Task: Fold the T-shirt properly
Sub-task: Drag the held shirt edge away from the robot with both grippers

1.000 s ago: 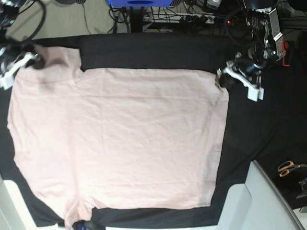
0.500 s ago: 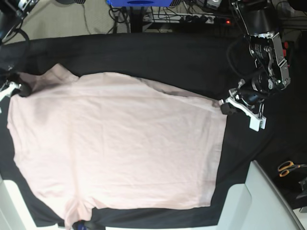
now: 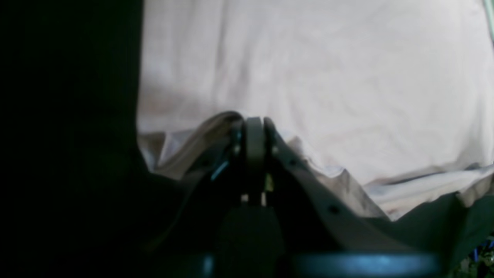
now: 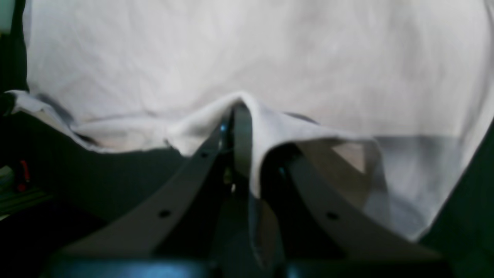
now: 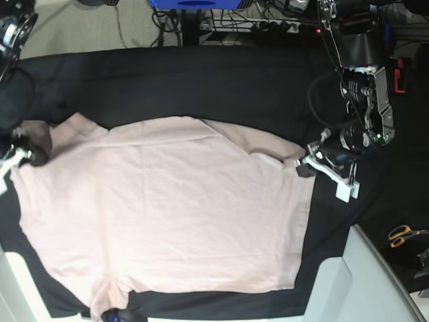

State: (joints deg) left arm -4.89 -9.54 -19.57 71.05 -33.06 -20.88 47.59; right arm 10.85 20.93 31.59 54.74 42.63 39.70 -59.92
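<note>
Both grippers, left gripper [image 5: 303, 165] and right gripper [image 5: 27, 155], pinch the T-shirt [image 5: 167, 208] at its far corners, its body spread over the black table cover [image 5: 221, 80].

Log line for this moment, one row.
phase: folding far edge over | left hand: shut on T-shirt corner | right hand: shut on T-shirt edge | T-shirt: flat on black cover

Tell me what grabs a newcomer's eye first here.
The pink T-shirt spread over most of the black table cover. Then the two grippers, left and right, jaws shut on its far corners. Orange-handled scissors lie at the base view's right edge.
</note>
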